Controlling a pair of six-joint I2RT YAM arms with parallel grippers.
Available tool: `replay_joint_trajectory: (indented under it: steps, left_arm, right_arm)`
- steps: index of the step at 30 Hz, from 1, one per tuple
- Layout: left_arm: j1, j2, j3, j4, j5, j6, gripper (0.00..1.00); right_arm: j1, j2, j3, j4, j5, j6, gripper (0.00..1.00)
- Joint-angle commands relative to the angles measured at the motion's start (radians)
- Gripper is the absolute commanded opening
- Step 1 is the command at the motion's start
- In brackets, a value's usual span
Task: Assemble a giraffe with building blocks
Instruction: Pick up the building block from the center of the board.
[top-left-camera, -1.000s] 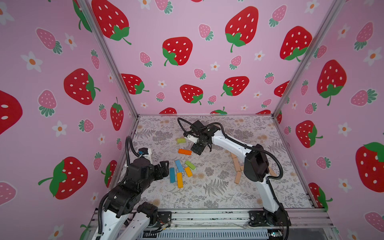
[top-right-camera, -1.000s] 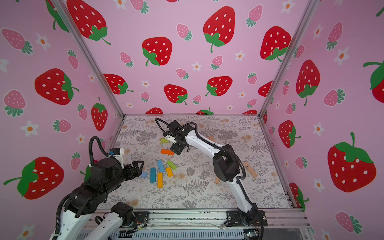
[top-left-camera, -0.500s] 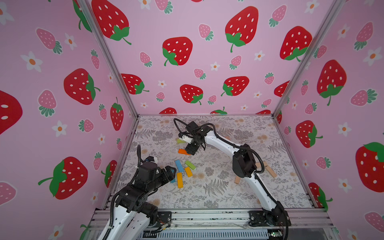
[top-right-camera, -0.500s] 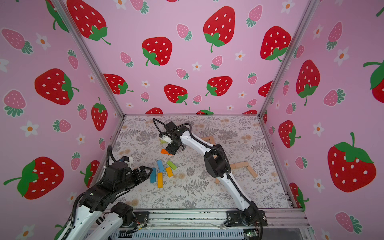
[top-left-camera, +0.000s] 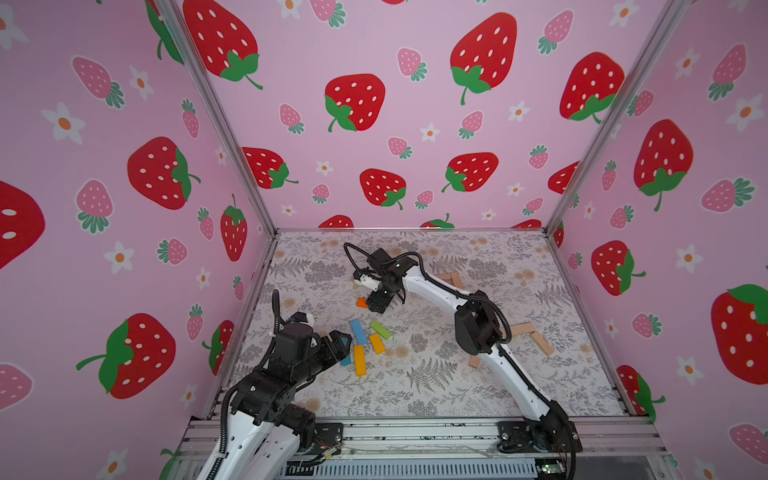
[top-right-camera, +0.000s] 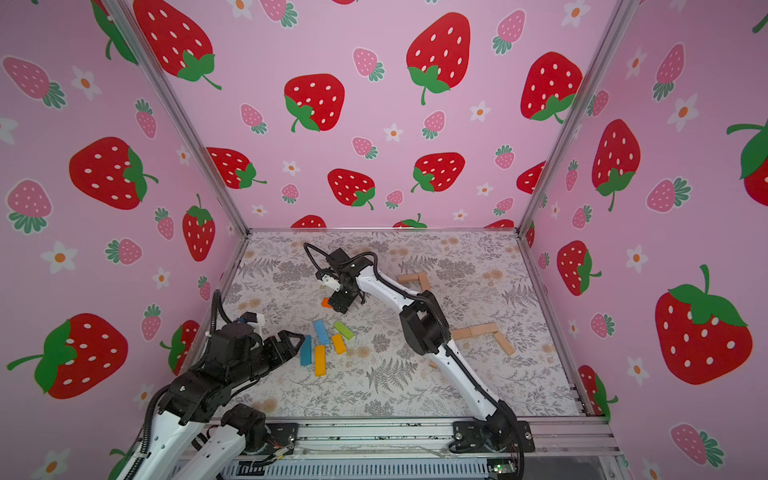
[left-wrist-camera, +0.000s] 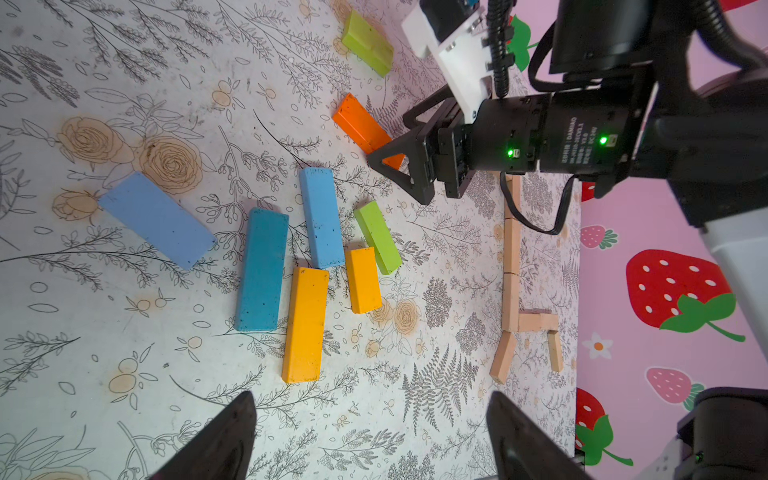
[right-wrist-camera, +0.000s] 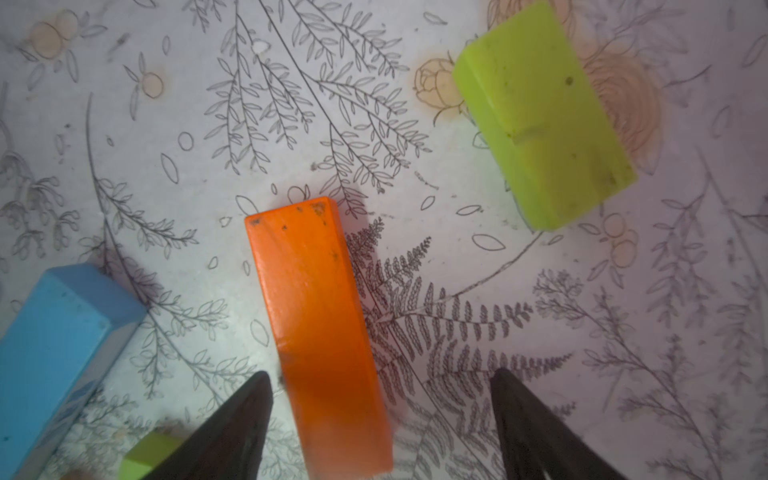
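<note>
Top views both look steeply down over the whole tabletop (top-left-camera: 415, 395); wrist cams sit close behind left tool (left-wrist-camera: 370, 395) and right tool (right-wrist-camera: 381, 374), sharing the orange block (right-wrist-camera: 320, 332).

Painted building blocks (left-wrist-camera: 320, 216) lie flat, loosely clustered toward the surface's (top-left-camera: 415, 390) left edge; the orange one (right-wrist-camera: 320, 332) lies apart, farther back. Plain tan bars (top-left-camera: 521, 329) lie flat nearer the right edge.

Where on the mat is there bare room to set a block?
The mat is bare between the long yellow block and the front rail; also its back left corner. Crowded: the colored cluster by the left gripper.
</note>
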Motion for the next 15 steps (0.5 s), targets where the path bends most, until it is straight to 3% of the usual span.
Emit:
replay_joint_trajectory:
  steps: [1, 4, 8, 11, 15]
  left_arm:
    - [0.008, 0.001, 0.015, 0.003, -0.001, -0.003, 0.88]
    - [0.011, 0.000, 0.021, 0.000, -0.002, 0.004, 0.88]
    - [0.015, 0.004, 0.027, -0.001, -0.002, 0.014, 0.88]
    - [0.021, 0.011, 0.033, -0.001, -0.002, 0.024, 0.88]
    - [0.028, 0.020, 0.046, -0.002, -0.002, 0.043, 0.88]
  right_arm:
    - [0.007, 0.017, 0.020, 0.002, -0.006, 0.019, 0.76]
    - [0.008, 0.002, -0.003, 0.015, 0.016, 0.037, 0.62]
    - [0.011, -0.061, -0.097, 0.067, 0.026, 0.077, 0.35]
    - [0.022, -0.117, -0.183, 0.107, 0.042, 0.108, 0.24]
    - [0.033, -0.225, -0.332, 0.174, 0.053, 0.153, 0.18]
